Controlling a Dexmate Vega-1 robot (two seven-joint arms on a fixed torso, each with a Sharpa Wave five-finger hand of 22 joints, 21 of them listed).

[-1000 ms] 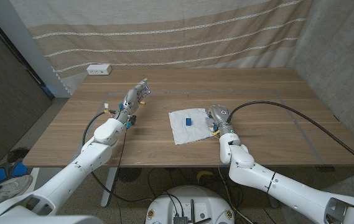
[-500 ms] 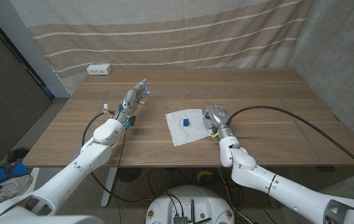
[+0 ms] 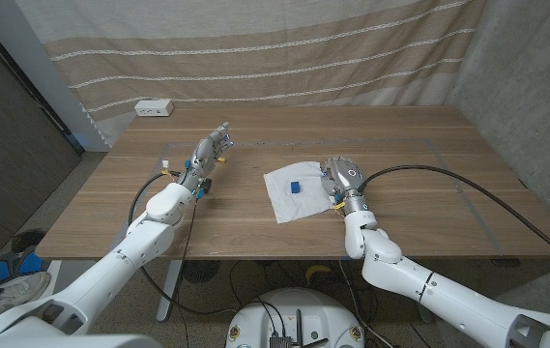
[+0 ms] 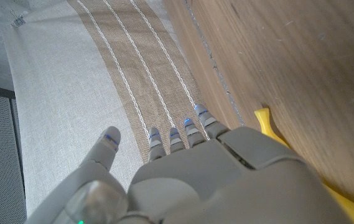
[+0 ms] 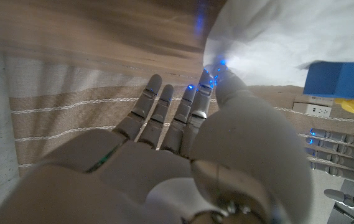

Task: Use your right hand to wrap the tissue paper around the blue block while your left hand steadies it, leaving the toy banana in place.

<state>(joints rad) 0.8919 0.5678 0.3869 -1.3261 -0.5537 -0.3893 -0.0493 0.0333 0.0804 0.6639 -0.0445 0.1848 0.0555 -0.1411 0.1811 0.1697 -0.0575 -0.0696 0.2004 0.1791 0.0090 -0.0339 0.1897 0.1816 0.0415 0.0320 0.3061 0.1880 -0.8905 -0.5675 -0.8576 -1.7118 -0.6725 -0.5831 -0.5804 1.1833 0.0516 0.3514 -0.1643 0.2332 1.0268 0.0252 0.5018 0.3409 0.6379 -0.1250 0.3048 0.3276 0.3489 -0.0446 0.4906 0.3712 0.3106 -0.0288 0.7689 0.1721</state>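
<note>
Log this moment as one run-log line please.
stage: wrap starting | right hand: at tissue paper edge | blue block: on tissue | left hand: away, open | toy banana: by left hand

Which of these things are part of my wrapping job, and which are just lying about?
Job: tissue paper; blue block; toy banana, to stay put; right robot hand; left robot hand.

Lying about: white power strip; striped curtain.

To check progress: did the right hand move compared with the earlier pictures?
Yes. The right hand drifted slightly rightward along the tissue paper edge, away from the blue block.
</note>
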